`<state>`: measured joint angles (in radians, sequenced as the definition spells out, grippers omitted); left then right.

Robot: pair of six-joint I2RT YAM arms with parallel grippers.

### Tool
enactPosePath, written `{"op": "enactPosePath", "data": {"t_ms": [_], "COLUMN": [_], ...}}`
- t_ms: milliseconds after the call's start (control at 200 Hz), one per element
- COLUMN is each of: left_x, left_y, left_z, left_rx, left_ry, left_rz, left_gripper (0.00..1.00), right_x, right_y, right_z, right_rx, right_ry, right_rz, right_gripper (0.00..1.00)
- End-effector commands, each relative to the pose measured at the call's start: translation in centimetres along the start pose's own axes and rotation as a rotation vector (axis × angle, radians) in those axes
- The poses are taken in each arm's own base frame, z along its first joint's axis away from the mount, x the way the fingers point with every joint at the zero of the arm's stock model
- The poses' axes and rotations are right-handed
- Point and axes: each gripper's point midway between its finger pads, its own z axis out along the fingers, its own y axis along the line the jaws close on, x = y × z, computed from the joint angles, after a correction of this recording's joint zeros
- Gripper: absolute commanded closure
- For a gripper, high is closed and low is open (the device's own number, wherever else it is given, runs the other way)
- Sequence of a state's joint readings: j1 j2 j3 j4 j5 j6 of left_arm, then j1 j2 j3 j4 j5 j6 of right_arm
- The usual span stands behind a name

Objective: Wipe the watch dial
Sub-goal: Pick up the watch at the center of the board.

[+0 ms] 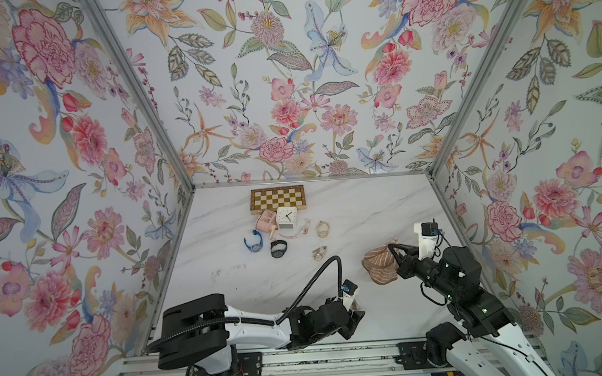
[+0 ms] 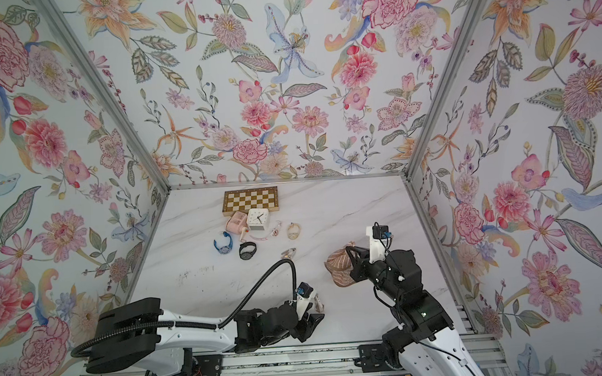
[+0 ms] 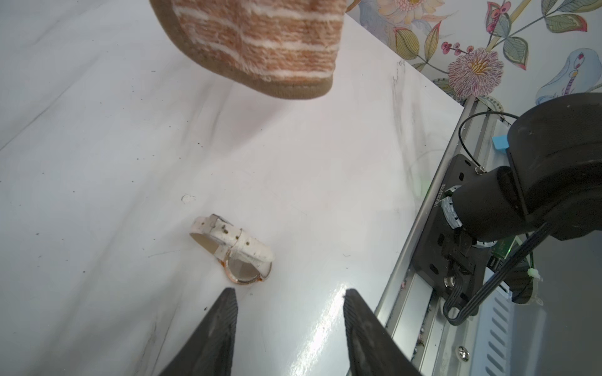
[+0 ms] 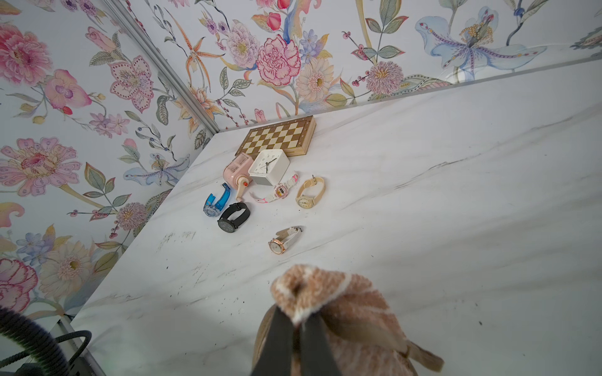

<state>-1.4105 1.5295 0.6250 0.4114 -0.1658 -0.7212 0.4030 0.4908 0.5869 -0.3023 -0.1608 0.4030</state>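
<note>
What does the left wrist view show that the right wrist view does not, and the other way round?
Only the left wrist view: a white-strap watch lying on the marble table before the open left gripper. Only the right wrist view: the chessboard, the clock, a group of watches, and the right gripper shut on the striped cloth. Both: that cloth and the table.

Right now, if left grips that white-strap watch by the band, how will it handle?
Probably floppy: the white-strap watch has a thin buckled strap loop, so the round case would likely dangle. Likely light, given its slim build. Pushed, it may skid on the glossy marble table.
</note>
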Motion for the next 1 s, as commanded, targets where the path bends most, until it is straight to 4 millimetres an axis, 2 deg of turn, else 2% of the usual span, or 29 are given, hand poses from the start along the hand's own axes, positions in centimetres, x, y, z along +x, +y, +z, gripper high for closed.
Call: {"op": "enactPosePath", "data": {"t_ms": [0,70,285,796,996], "left_x": [-0.4,0.8,1.7,1.8,1.8], "left_y": [-0.3,-0.4,-0.2,1.0,0.9], "left_z": [0.5,1.4,2.6,3.6,4.2], "left_rx": [-0.002,0.014,0.027,0.033,0.035], "left_ry": [-0.029,0.003,0.03,0.03,0.039], "left_rz": [0.015,0.022,-0.002,-0.056,-0.051], "left_gripper": [0.5,0.5,0.5,0.52,0.52], "right_x": [0.0,0.0,0.0,0.6,0.9], "right_y": [-0.2,-0.2,0.0,-0.4,-0.5], "right_z": [-0.2,-0.2,-0.1,-0.3,-0.3], "right_rx": [0.007,0.006,-0.001,0.005,0.008], "right_ry": [-0.01,-0.01,-0.002,0.0,0.004], "right_rz": [-0.02,-0.024,-0.023,-0.017,-0.011], "right_gripper": [1.0,1.0,1.0,1.0,1.0]}}
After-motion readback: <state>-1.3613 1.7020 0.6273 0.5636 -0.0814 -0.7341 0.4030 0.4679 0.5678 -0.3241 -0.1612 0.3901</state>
